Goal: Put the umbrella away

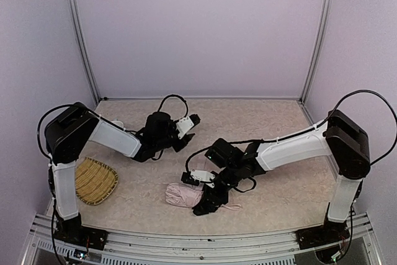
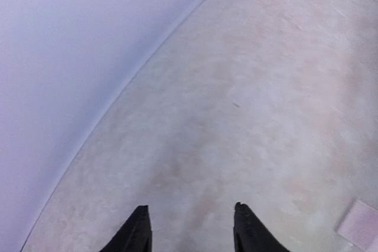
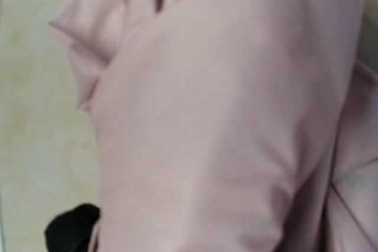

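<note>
Umbrella [image 1: 183, 195], folded into a pale pink bundle, lies on the tabletop [image 1: 273, 122] near its front edge, right of a woven basket [image 1: 94, 180]. The right end effector [image 1: 203, 202] sits on its right end and appears clamped on it; pink fabric fills the wrist view beside one black finger [image 3: 71, 231]. The left end effector [image 2: 192, 228] hangs half-spread and empty over bare tabletop, well apart.

No text, label, brand, number or sign can be read anywhere in these views.
</note>
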You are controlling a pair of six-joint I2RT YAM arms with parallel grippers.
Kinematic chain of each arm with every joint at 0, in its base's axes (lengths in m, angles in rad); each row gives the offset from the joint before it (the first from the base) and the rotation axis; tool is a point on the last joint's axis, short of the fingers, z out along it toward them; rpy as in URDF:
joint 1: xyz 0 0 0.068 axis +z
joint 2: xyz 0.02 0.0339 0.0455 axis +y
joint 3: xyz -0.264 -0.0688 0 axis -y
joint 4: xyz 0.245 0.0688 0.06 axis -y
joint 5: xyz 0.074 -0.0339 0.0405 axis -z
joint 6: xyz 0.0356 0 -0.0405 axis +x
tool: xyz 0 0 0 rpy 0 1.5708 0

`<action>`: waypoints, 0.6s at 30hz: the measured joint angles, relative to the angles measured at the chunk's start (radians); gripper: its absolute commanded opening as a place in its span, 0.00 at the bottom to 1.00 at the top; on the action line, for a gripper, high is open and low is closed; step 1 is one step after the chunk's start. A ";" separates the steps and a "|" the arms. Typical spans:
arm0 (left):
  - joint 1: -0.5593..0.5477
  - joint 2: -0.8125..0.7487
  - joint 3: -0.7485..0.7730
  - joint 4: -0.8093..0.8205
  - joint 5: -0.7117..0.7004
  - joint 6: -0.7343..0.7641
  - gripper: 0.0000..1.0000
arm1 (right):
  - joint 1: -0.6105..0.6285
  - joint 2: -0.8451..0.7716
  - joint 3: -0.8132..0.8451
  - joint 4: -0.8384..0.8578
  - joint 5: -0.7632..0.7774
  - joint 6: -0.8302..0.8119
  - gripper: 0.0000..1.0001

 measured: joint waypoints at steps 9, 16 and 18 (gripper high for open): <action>0.054 -0.132 -0.064 0.074 -0.206 -0.128 0.44 | -0.052 0.044 0.039 -0.045 -0.138 -0.002 0.00; -0.202 -0.686 -0.422 0.047 -0.213 -0.199 0.41 | -0.130 0.110 0.078 -0.094 -0.301 -0.026 0.00; -0.305 -0.795 -0.494 0.037 -0.163 -0.193 0.51 | -0.154 0.132 0.090 -0.115 -0.355 -0.034 0.00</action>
